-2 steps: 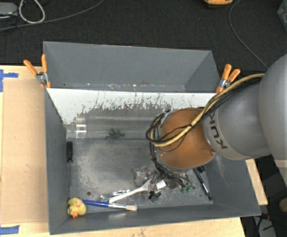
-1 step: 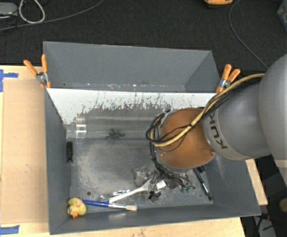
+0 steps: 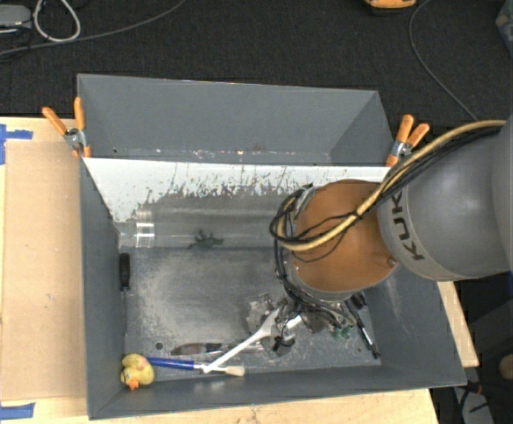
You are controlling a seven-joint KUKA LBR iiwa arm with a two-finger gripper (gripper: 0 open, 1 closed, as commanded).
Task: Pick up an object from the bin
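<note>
A: Where is the gripper point(image 3: 284, 325) seen?

B: It is seen low in the grey bin point(image 3: 230, 113), right of centre in the lower part of the frame. It sits under the round orange cover point(image 3: 335, 237) of the wrist, which is looped by dark and yellow cables point(image 3: 284, 226)

A: Can it be told how far it is opened?

B: No. It is largely hidden by the cover and by the clutter below it, so it cannot be told whether it is spread or pressed together, nor whether anything is pinched

A: What is it placed over?

B: A small heap point(image 3: 263, 311) of pale, silvery odds and ends on the bin floor, right at the tip of the tool. One end of a white stick point(image 3: 238, 352) is laid against that heap, and the rest is stretched down and to the left. Contact between tool and heap is suggested but cannot be confirmed

A: What else is found nearby?

B: A black pen point(image 3: 366, 336) is laid just to the right of the gripper. A blue-handled thing point(image 3: 175, 363) is crossed by the white stick's far end, and a yellow rubber duck point(image 3: 136, 371) is set in the lower left corner. A clear tube point(image 3: 194, 230) is laid along the back of the floor, well apart from the gripper
</note>
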